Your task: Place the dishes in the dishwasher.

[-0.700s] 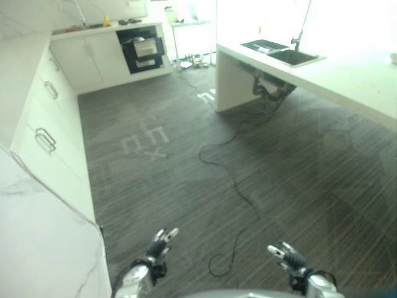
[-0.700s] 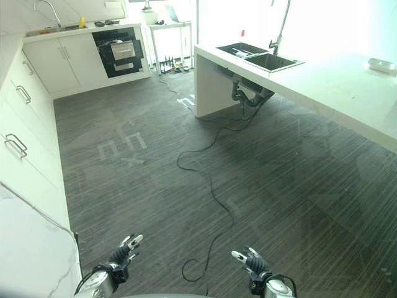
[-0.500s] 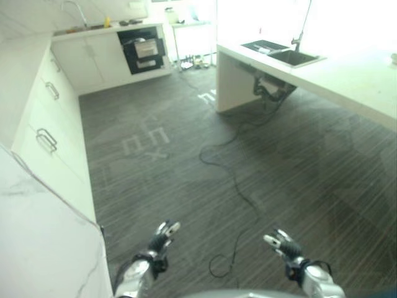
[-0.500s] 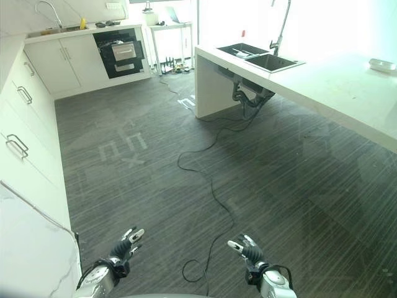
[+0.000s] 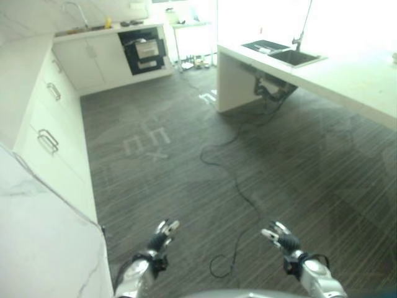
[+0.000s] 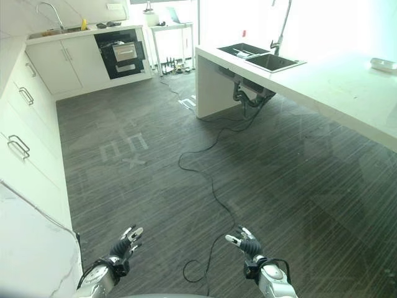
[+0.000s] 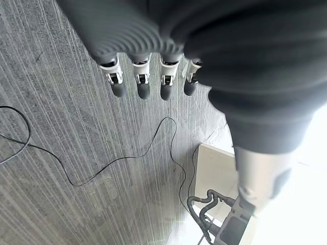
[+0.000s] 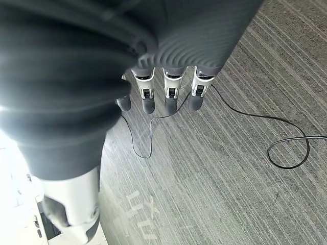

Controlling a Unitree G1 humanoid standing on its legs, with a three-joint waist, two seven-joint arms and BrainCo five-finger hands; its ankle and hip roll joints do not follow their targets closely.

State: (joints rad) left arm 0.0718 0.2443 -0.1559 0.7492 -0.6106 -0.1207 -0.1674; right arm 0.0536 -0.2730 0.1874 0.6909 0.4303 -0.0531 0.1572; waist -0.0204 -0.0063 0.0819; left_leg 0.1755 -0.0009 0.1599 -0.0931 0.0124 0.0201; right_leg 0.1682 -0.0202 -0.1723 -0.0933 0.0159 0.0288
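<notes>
We are standing in the middle of the kitchen floor (image 6: 186,186), and our left hand (image 6: 121,245) and right hand (image 6: 245,243) both hang low with fingers (image 7: 140,84) loose and straight, holding nothing. The dishwasher (image 6: 123,54) sits open in the far cupboards, well apart from us, and a white container rests at the right of the long counter (image 6: 335,87), away from the sink (image 6: 263,59). We think the job has hardly begun, so next we should walk to the counter and pick up a dish.

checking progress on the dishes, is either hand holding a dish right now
No, the left hand and right hand both hang with straight, empty fingers over the floor.
</notes>
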